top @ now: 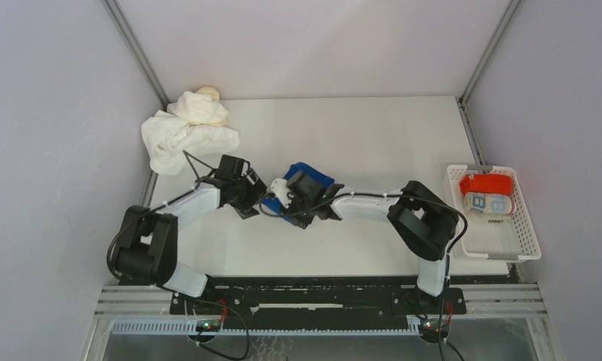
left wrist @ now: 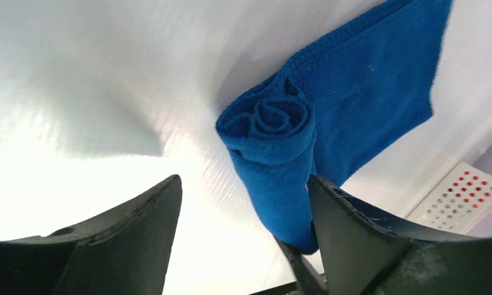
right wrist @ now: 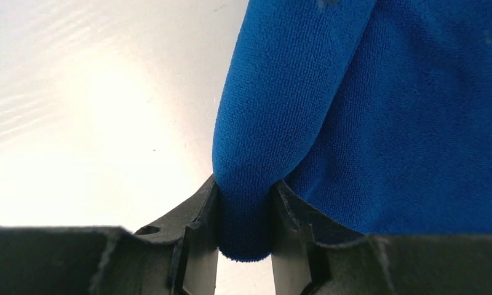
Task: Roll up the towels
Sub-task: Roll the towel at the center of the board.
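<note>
A royal blue towel (top: 311,174) lies mid-table, partly rolled; the rolled end shows a spiral in the left wrist view (left wrist: 271,117), with its flat part trailing behind. My right gripper (top: 289,208) is shut on the roll's end (right wrist: 256,141), with both fingers pressed on the cloth (right wrist: 243,190). My left gripper (top: 263,201) is open around the roll's other end (left wrist: 243,187), whose side touches the right finger (left wrist: 348,233). White and cream towels (top: 186,131) lie heaped at the back left. A red roll (top: 487,183) and a light-blue patterned roll (top: 487,202) sit in the basket.
The white slatted basket (top: 509,248) stands at the table's right edge and shows in the left wrist view (left wrist: 459,196). Grey walls close the table on the left, back and right. Both arms meet at the table's middle.
</note>
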Action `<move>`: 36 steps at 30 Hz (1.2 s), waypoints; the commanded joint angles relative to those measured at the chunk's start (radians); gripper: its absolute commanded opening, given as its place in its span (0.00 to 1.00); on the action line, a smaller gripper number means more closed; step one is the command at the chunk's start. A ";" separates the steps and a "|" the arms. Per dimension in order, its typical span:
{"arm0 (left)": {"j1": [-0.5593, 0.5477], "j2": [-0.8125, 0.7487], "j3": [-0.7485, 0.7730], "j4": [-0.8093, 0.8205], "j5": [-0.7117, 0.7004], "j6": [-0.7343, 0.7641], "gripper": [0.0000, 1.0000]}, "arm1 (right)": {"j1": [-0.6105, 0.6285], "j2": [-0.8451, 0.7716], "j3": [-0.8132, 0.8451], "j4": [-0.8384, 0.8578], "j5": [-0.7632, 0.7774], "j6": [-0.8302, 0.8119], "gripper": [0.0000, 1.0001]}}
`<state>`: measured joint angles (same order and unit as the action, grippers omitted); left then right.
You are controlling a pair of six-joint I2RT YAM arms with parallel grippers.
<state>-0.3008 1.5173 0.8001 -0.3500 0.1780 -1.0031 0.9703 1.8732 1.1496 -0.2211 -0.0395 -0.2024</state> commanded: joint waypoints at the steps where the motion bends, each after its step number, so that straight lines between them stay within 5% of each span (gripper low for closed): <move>1: 0.061 -0.165 -0.070 -0.005 -0.044 -0.039 0.82 | -0.123 0.026 0.027 -0.051 -0.501 0.116 0.29; 8: 0.089 -0.279 -0.155 0.049 -0.020 -0.045 0.87 | -0.262 0.180 0.108 -0.004 -0.967 0.287 0.28; 13: 0.067 -0.280 -0.199 0.118 0.020 -0.069 0.89 | -0.328 0.277 0.108 0.131 -1.138 0.474 0.29; 23: 0.014 -0.173 -0.142 0.178 0.039 -0.089 0.88 | -0.372 0.391 0.087 0.372 -1.217 0.730 0.29; 36: -0.006 0.026 -0.002 0.175 0.018 -0.050 0.69 | -0.380 0.449 0.087 0.408 -1.203 0.779 0.30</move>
<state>-0.2943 1.4975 0.7303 -0.1940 0.2047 -1.0794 0.5911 2.2948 1.2484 0.1925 -1.2987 0.5842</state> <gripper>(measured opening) 0.731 0.295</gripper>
